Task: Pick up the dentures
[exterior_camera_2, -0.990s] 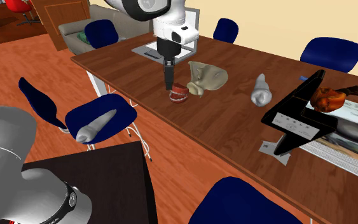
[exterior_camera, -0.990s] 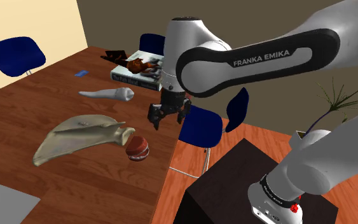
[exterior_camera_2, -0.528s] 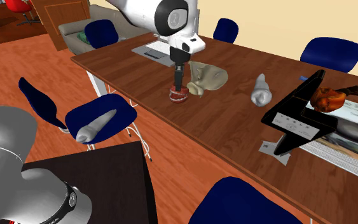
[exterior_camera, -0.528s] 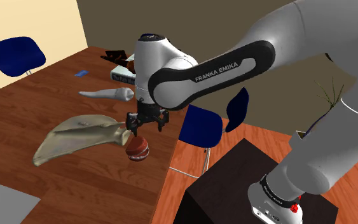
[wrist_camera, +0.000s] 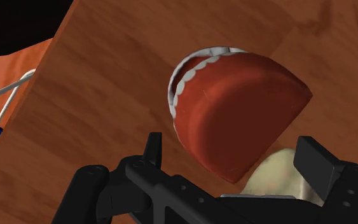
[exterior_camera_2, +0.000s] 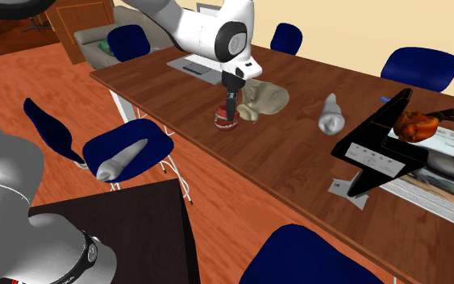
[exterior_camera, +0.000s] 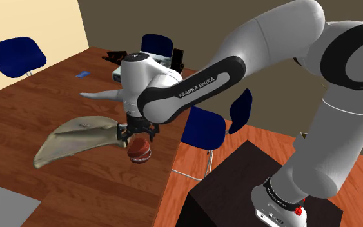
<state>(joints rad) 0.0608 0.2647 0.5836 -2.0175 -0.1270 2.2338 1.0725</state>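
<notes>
Spanning the scene, a brown wooden worktop [exterior_camera: 77,187] carries everything of interest. The white arm [exterior_camera: 193,84] is bent over it from the right of the shoulder view, its wrist pointed straight down. A large pale bone [exterior_camera: 70,138] lies to the left of the wrist in that view.

The dentures [exterior_camera: 138,151], red with a row of white teeth, rest on the wood just beside the bone's right end and near the worktop's right edge. The hand [exterior_camera: 137,132] is placed just behind them in the shoulder view and close to them. In the wrist view its fingers [wrist_camera: 317,162] are spread wide to either side of the dentures [wrist_camera: 234,108], and neither is seen to touch. Nothing is held.

Three risks are judged likely:
- The domed, smooth shape could be squeezed out sideways if the fingers are closed too high on it.
- The bone could be struck or pinched by the finger on its side, since so little room is left there.
- With the edge so near, dentures pushed rather than gripped could be sent onto the floor.
</notes>
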